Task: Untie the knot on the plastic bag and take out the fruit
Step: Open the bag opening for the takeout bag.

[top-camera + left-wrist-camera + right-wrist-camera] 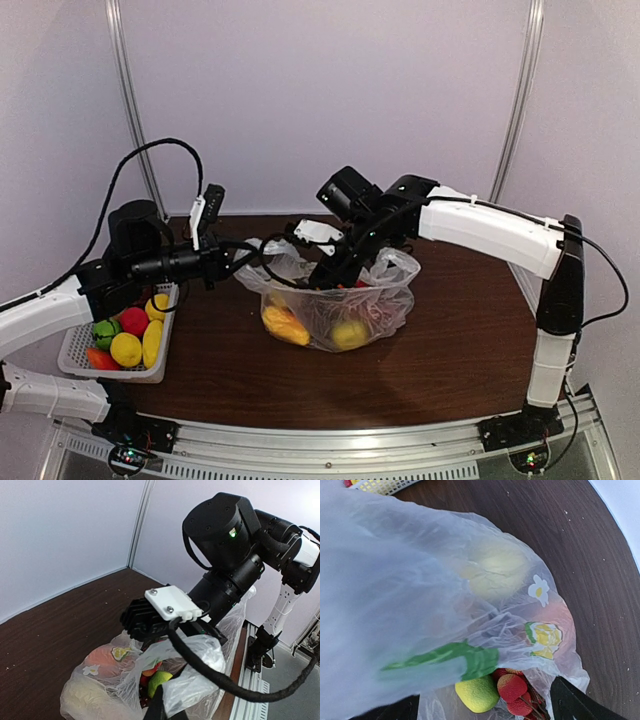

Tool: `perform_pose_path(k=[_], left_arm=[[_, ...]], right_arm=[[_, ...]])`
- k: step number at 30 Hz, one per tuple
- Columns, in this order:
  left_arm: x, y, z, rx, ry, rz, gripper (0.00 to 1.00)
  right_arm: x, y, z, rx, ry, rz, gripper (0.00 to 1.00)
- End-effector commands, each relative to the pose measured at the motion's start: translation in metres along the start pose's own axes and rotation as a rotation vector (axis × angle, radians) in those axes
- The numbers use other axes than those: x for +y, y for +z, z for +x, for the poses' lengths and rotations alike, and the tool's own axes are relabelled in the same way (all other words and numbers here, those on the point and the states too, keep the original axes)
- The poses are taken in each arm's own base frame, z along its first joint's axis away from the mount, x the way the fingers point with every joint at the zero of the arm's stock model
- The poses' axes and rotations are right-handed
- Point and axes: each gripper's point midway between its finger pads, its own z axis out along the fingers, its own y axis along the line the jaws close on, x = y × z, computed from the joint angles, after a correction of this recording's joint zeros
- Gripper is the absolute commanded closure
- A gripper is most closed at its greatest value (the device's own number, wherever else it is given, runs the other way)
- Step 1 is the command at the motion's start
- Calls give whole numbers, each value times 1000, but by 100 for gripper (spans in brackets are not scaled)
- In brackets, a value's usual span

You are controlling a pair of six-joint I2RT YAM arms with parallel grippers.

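Note:
The plastic bag (385, 300) sits mid-table with its mouth open; no knot shows. Inside it are a yellow mango (284, 325), a lemon (349, 333) and red fruit. My left gripper (241, 262) is shut on the bag's left rim and holds it up; in the left wrist view its dark fingers (159, 702) pinch the plastic (197, 677) above a yellow-green fruit (159, 679). My right gripper (332, 274) reaches into the bag's mouth. In the right wrist view it (485, 696) is open, fingers (572, 705) wide apart, over a yellow-green fruit (477, 694) and red lychees (512, 687).
A white slotted basket (75, 352) stands at the table's left edge, holding yellow, red and green fruit (127, 348). The right arm's wrist (220, 530) hangs close in front of the left wrist camera. Bare brown table (460, 350) lies right of the bag.

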Motion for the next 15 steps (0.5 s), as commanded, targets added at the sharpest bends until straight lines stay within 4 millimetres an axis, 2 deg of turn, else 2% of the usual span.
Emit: perform_pose_path(k=[1,5,6,9,11,15], left_arm=[[-6,-5,-3,-16,-1,12,100],[-5,-9,-4,-26,-2,-4,100],[-4,-10,-4,-25,-3,-10,100],[-1,-13,-3,-22,-7,-37,100],[1,-14,-3,-18,-10,-53,100],[3,-13,-13,-25,15,-71,100]], right_arm=[[-38,15,11,20,67,207,16],[-68,14,16,9,143,338,44],[-75,11,16,-2,165,361,53],[-99,-6,15,-41,232,424,82],[-117,-24,14,-72,278,471,100],[-165,-81,16,-147,403,597,100]])
